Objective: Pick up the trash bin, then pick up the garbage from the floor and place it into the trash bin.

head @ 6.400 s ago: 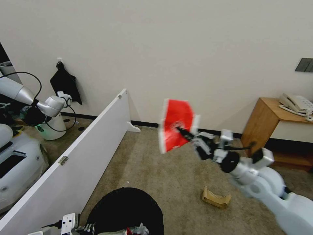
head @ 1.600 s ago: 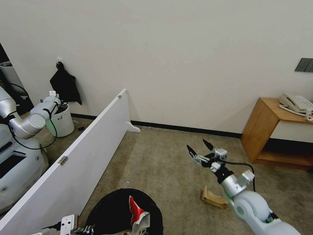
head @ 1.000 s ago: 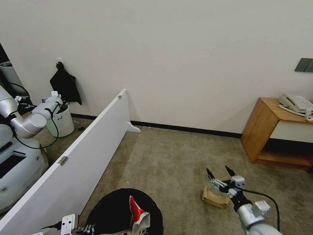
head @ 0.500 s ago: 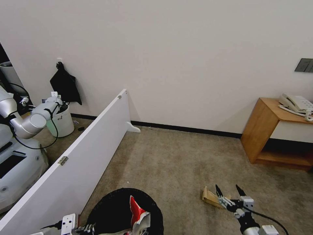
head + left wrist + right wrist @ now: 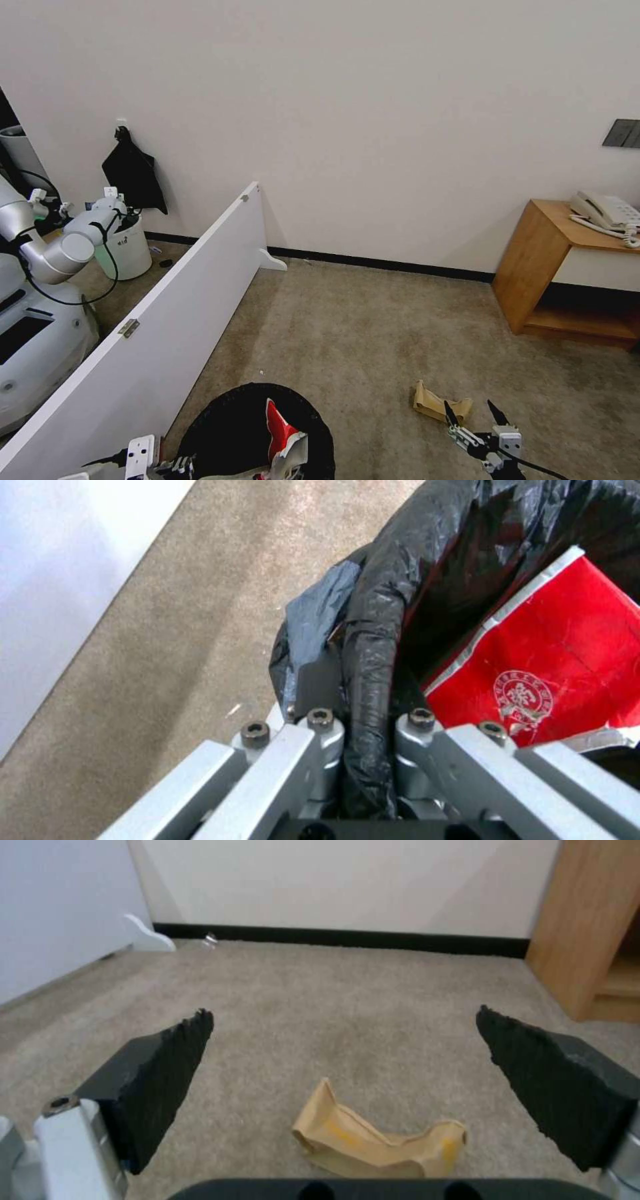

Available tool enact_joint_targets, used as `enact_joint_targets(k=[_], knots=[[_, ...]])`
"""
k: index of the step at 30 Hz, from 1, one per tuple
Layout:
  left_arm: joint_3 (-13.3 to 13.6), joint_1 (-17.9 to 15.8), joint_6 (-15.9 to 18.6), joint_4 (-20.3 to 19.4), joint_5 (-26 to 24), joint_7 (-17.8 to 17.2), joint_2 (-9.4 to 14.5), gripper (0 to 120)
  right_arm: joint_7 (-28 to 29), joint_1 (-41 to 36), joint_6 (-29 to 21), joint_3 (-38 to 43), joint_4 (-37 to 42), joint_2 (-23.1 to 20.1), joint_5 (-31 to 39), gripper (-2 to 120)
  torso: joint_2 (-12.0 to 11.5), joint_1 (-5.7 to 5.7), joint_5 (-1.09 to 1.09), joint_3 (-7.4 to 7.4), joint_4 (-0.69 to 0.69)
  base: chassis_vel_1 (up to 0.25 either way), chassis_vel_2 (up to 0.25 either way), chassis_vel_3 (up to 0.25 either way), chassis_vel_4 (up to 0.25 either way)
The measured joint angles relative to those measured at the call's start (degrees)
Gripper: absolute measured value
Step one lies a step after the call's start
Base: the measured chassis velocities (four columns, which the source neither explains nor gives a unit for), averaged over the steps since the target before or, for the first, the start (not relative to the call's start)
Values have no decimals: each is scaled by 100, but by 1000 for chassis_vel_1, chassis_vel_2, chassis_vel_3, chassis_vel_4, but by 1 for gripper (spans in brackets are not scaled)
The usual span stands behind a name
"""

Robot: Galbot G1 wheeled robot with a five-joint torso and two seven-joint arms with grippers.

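Since six seconds ago the red wrapper has been carried by the right gripper over to the trash bin and released; it now stands on edge inside the bin's black bag, with pale crumpled litter beside it. The right gripper has since been lowered, step by step, from mid-air to just above the carpet at the lower right of the head view; its jaws are spread wide — the folded brown cardboard lies on the carpet just beyond the tips, untouched, and is seen between the two black pads in the right wrist view.

A white round emblem is printed on the red wrapper; its characters cannot be read.

The left gripper is held at the left rim of the bin, its jaws closed narrowly on the rim and the bag folded over it — unchanged throughout.
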Motion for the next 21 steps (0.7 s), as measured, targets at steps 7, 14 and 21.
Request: enact_joint_targets(k=[7, 14, 21], knots=[[4, -7, -2, 0, -4, 3, 14, 4, -54, -48, 119, 105, -66, 112, -41, 100, 0, 0, 0, 0, 0, 0, 0, 0, 0], [7, -9, -2, 0, -7, 8, 16, 4, -149, -27, 222, 242, -41, 184, -45, 100, 0, 0, 0, 0, 0, 0, 0, 0, 0], [14, -11, -4, 0, -8, 11, 16, 4, -172, -28, 228, 264, -10, 175, -45, 100, 0, 0, 0, 0, 0, 0, 0, 0, 0]])
